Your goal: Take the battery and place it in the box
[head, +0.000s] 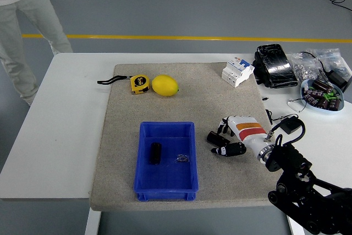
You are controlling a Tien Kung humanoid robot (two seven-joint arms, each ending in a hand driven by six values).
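The black battery (155, 153) lies inside the blue box (165, 186), left of its middle, beside a small bit of wire (182, 159). My right hand (224, 137) rests on the beige mat just right of the box, white with an orange and red band, a black cylinder between its thumb and fingers. A short gap separates the hand from the box's right wall. The left arm is out of sight.
A yellow tape measure (139, 83) and a lemon (164, 85) lie at the mat's far side. A white circuit breaker (237, 71), a black pack (275, 65), and a bowl of parts (322, 96) sit far right. A person (25, 20) stands at the far left corner.
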